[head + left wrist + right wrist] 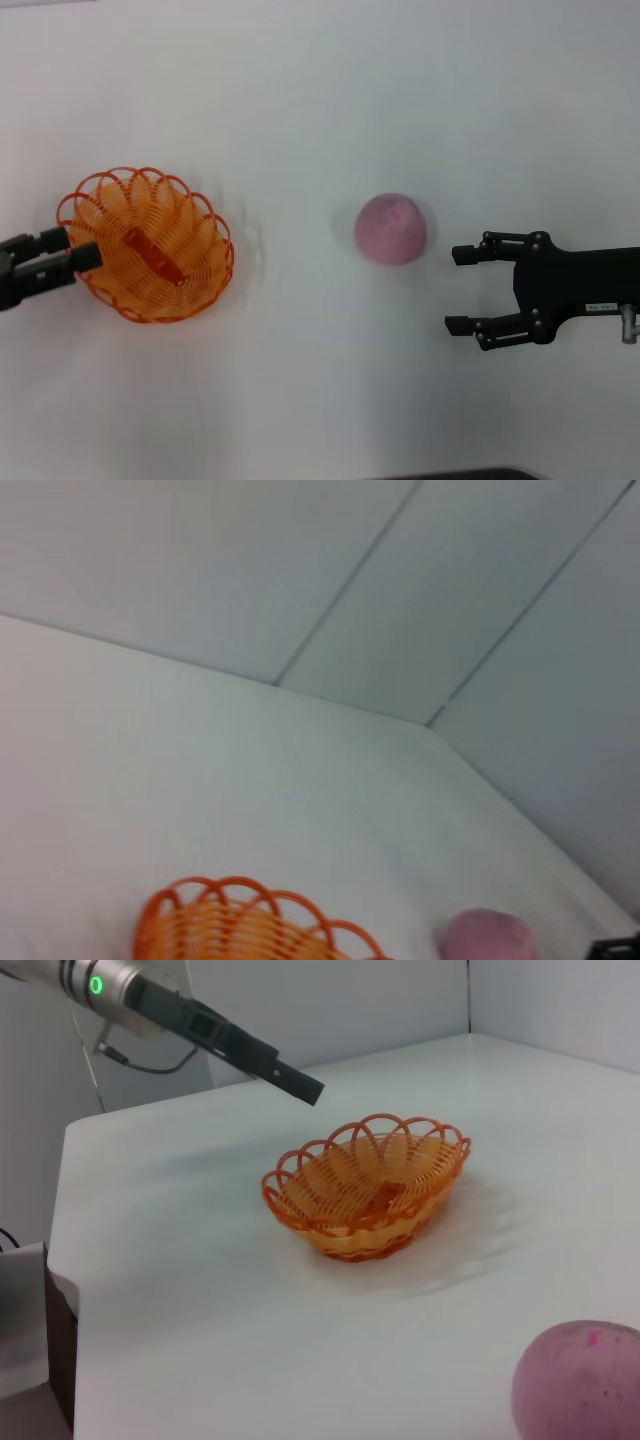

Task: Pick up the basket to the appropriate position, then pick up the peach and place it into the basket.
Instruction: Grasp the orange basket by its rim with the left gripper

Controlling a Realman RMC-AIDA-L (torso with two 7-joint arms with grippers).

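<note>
Basket at frame left on worktop; left gripper open above its rim. Peach centre-right; right gripper spread wide, empty, beside it.

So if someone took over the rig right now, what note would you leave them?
Left gripper: at the basket's left rim, apparently above it in the right wrist view; open.
Right gripper: open, just right of the peach, not touching.
Basket sits on the white table, left side, with no fruit in it. Peach sits on the table near centre, well apart from the basket.
Done: nothing confirmed.
Left: position the basket, grasp the peach, place it in the basket.
</note>
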